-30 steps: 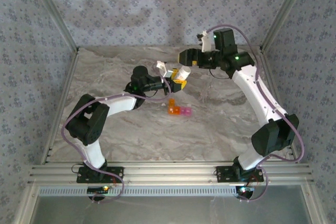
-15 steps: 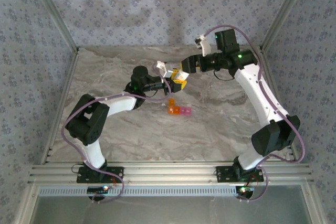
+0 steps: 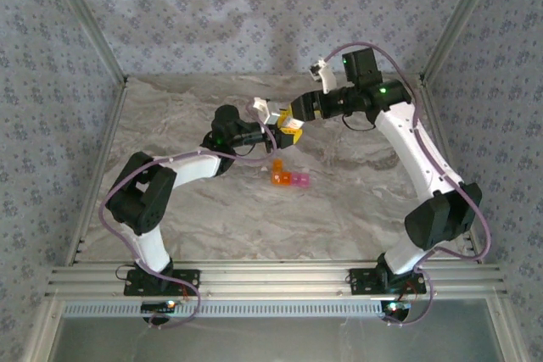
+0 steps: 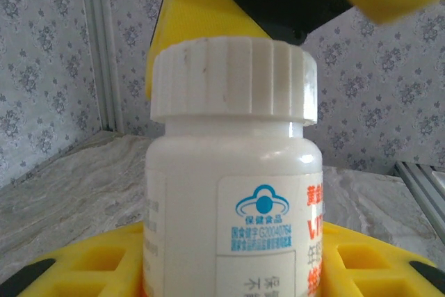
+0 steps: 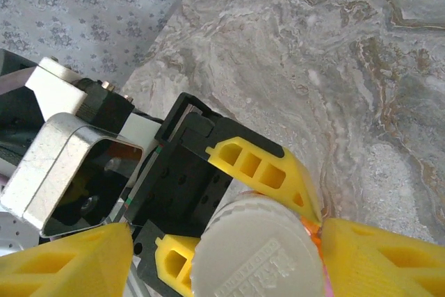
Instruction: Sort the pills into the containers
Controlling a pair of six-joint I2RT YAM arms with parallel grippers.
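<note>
A white pill bottle (image 4: pixel 233 206) with a ribbed white cap (image 4: pixel 233 78) stands upright between the yellow fingers of my left gripper (image 4: pixel 233 259), which is shut on its body. In the top view this gripper (image 3: pixel 282 133) holds the bottle (image 3: pixel 291 125) above the mid table. My right gripper (image 5: pixel 228 234) reaches in from the right (image 3: pixel 297 114). It sits over the cap (image 5: pixel 257 259) with its yellow fingers (image 5: pixel 382 262) on either side and a gap on the left, so it is open. The containers (image 3: pixel 289 179), an orange-to-pink strip, lie on the table just in front of the bottle. The pills are hidden.
The marble table top (image 3: pixel 356 201) is ringed by patterned walls and an aluminium frame rail (image 3: pixel 271 275) at the near edge. The left arm's wrist camera housing (image 5: pixel 76 165) sits close beside the cap.
My right gripper has moved toward the near edge, onto the bottle's cap and its jaws have narrowed round it. The left gripper has kept the bottle still.
</note>
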